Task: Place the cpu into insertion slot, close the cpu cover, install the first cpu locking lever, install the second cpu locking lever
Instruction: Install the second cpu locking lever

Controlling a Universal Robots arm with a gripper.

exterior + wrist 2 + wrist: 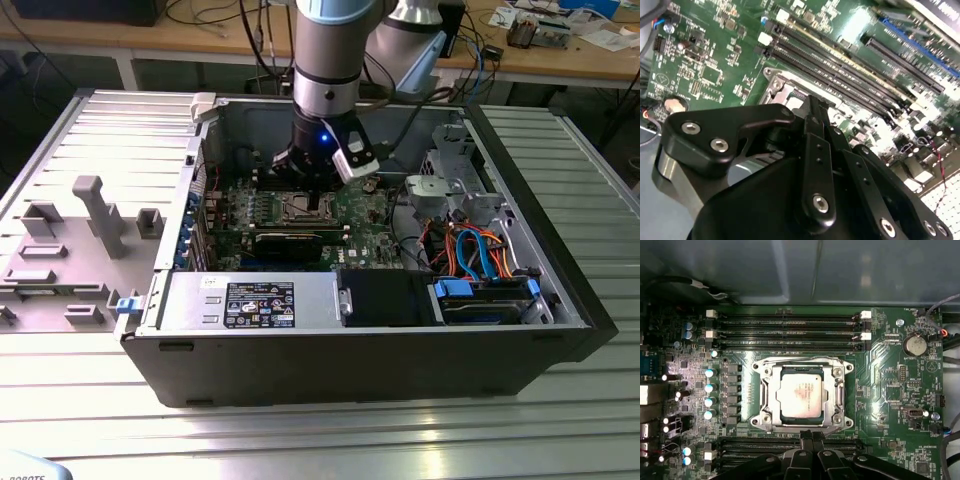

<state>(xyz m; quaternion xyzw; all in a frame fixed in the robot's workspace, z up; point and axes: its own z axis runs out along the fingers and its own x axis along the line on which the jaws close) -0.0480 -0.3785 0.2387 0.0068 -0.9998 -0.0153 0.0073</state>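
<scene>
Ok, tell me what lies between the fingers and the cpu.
In the first wrist view, just the cpu cover's near edge separates the fingers from the cpu.

open computer case (520,340) on metal table (320,440) | green motherboard (890,405) | grey tray (60,250) beside case

Ribbed metal worktable (90,400) w/ cluttered wooden bench (560,58) behind.

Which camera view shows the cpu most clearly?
The first wrist view: the cpu lies flat under the cpu cover, fully visible. The exterior view shows it small, below the pincer.
</scene>
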